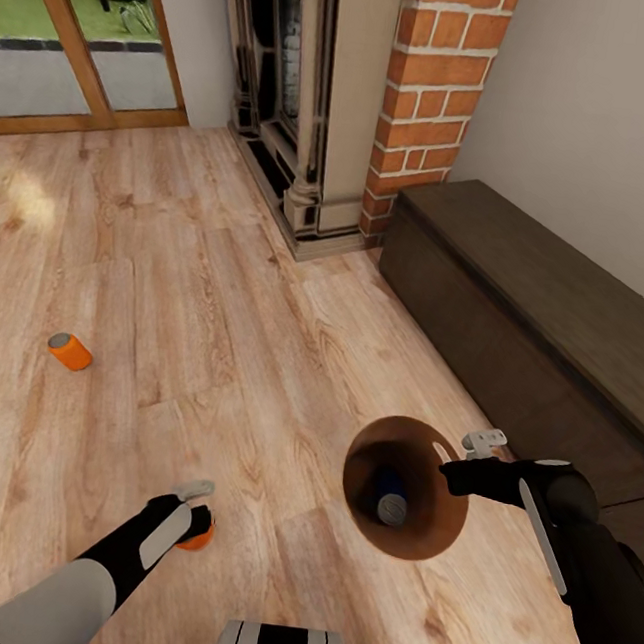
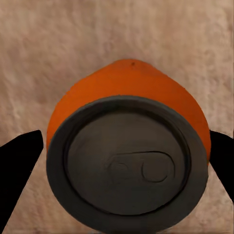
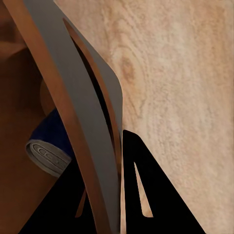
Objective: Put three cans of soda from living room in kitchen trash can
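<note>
- Head view: the right gripper (image 1: 468, 459) holds the round tapered trash bin with the tan-brown inside (image 1: 415, 531) by its rim at the near right, above the light wood plank floor (image 1: 258, 354). You can look straight down into the bin, and a blue soda can with a silver top (image 1: 390, 499) is lying at the bottom.
- Still the head view: the left gripper (image 1: 199, 521) is down low at the near left, right over an orange soda can (image 1: 200, 537) on the floor. Can't tell from here if the fingers are actually touching it.
- A second orange soda can with a grey top (image 1: 70, 351) stands upright well off to the left on the floor. Far behind it all are a red brick column (image 1: 437, 84), a dark brown low cabinet (image 1: 534, 318) along the right wall and a wood-framed glass door (image 1: 76, 30) at the far left.
- Left wrist view: the orange can (image 2: 129, 156) sits upright between the two black fingers (image 2: 19, 165), grey lid facing the camera. The jaws are spread, one on each side, with floor showing between the finger and the can on one side.
- Right wrist view: the black fingers (image 3: 146, 195) are clamped on the bin's grey wall (image 3: 73, 97), one inside and one outside. The blue can (image 3: 51, 144) shows inside the bin.
</note>
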{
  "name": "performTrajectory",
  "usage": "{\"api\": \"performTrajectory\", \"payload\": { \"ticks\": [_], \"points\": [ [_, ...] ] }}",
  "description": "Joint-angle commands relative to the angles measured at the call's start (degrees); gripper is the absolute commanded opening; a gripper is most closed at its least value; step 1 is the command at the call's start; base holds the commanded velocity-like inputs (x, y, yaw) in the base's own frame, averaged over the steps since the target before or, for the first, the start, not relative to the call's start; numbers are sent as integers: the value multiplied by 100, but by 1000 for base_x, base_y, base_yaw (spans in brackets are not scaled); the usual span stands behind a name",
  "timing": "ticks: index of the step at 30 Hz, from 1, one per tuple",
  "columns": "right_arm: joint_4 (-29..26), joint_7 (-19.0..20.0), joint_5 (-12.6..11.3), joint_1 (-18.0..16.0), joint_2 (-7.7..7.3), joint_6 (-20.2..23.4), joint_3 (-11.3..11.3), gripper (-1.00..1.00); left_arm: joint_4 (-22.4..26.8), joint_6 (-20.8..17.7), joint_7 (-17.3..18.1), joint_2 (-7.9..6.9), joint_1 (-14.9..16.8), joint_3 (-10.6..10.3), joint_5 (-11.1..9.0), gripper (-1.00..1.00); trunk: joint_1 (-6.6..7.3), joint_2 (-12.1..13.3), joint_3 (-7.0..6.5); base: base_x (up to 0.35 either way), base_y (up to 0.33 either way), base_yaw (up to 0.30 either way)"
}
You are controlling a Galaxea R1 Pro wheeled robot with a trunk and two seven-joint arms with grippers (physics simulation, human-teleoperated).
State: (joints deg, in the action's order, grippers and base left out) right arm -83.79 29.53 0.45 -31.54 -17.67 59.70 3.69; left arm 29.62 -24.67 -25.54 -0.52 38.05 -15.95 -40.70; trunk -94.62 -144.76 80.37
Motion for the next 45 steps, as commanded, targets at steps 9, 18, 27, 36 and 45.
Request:
{"api": "performTrajectory", "payload": {
  "ticks": [9,18,27,36,45],
  "points": [
    [-2,36,-147,5,0,30,0,-100,-2,6,13,-5,-11,-203,15,-100,1,0,0,0,0,0],
    [82,35,-125,-3,43,30,-4,-100,0,328,25,17,-216,-195,-61,-100,16,8,-133,0,0,0],
    [772,35,-124,-69,75,30,-12,-100,60,501,29,16,-303,-172,-71,-100,39,20,-333,0,0,0],
    [1207,35,-121,-164,88,30,8,-100,1761,327,-18,-63,-995,-138,-56,-100,62,32,-532,0,0,0],
    [2051,-8,-87,-452,218,30,18,-100,5662,-362,-416,-49,-2246,-216,-79,-100,86,44,-732,0,0,0]
  ]
}}
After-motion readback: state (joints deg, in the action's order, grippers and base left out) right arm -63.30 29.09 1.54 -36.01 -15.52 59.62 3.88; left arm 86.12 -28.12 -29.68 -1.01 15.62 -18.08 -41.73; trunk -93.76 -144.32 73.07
